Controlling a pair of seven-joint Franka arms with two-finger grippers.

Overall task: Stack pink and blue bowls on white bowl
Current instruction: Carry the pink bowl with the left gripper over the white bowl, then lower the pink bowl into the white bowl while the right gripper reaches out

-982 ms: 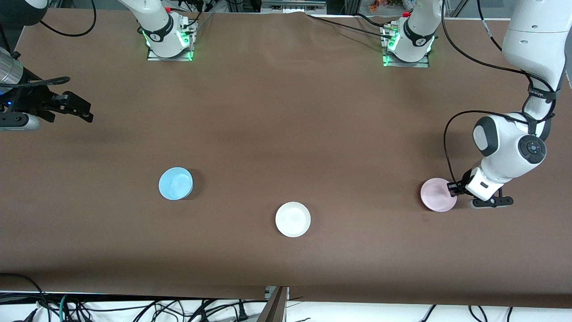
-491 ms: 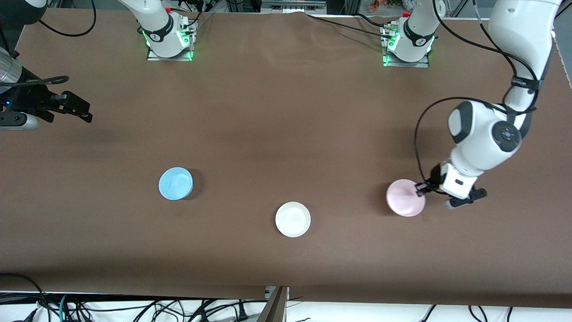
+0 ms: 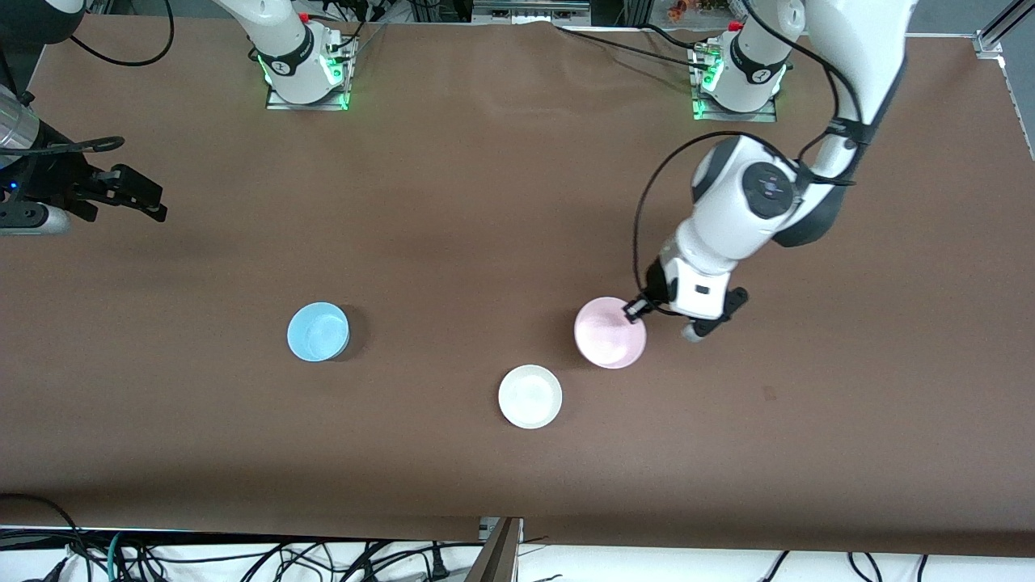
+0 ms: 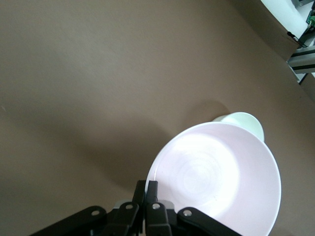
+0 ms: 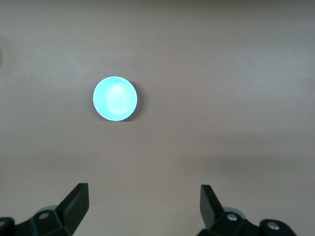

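Observation:
My left gripper (image 3: 636, 309) is shut on the rim of the pale pink bowl (image 3: 609, 333) and holds it in the air over the table beside the white bowl (image 3: 530, 396). In the left wrist view the pink bowl (image 4: 219, 179) takes up the lower right of the frame ahead of my left gripper (image 4: 146, 189), with the white bowl (image 4: 244, 124) partly hidden under it. The sky blue bowl (image 3: 317, 331) sits on the table toward the right arm's end; it also shows in the right wrist view (image 5: 115, 98). My right gripper (image 3: 149, 200) is open and waits over the table's edge at the right arm's end.
The brown table (image 3: 485, 202) is bare around the bowls. The two arm bases (image 3: 303, 73) stand along the table's edge farthest from the front camera. Cables hang below the near edge.
My left gripper has carried the pink bowl from the left arm's end of the table toward the middle, to a spot beside the white bowl. The right arm has not moved.

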